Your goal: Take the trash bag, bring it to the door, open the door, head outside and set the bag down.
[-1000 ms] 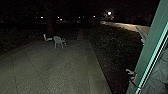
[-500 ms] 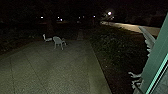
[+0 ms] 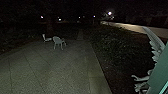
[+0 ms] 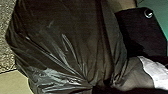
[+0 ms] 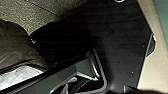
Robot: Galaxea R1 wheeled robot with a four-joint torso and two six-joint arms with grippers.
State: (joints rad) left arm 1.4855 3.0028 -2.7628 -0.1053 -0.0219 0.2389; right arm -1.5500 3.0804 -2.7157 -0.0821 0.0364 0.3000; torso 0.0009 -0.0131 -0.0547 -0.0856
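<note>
Left wrist view: black trash bag [image 4: 62,45], folds converging. Head view: pale chair [image 3: 58,42] on paving [image 3: 50,72]. Grip, left and right: cannot tell.

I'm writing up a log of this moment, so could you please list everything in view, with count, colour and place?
Trash bag: one, dark and glossy, beside the robot's base plate.
Green frame: one, likely the door's, head view's right edge.
Pale jagged shapes: count unclear, whitish, beside that frame.
Chair: one, whitish, on the paving.
Smaller pale shape: one, whitish, likely another chair, left of the first.
Paving: grey, ahead.
Shrubs: dark green, right of the paving.
Bright lamp: one, white, far right.
Base plate: one, black, robot's own.
</note>
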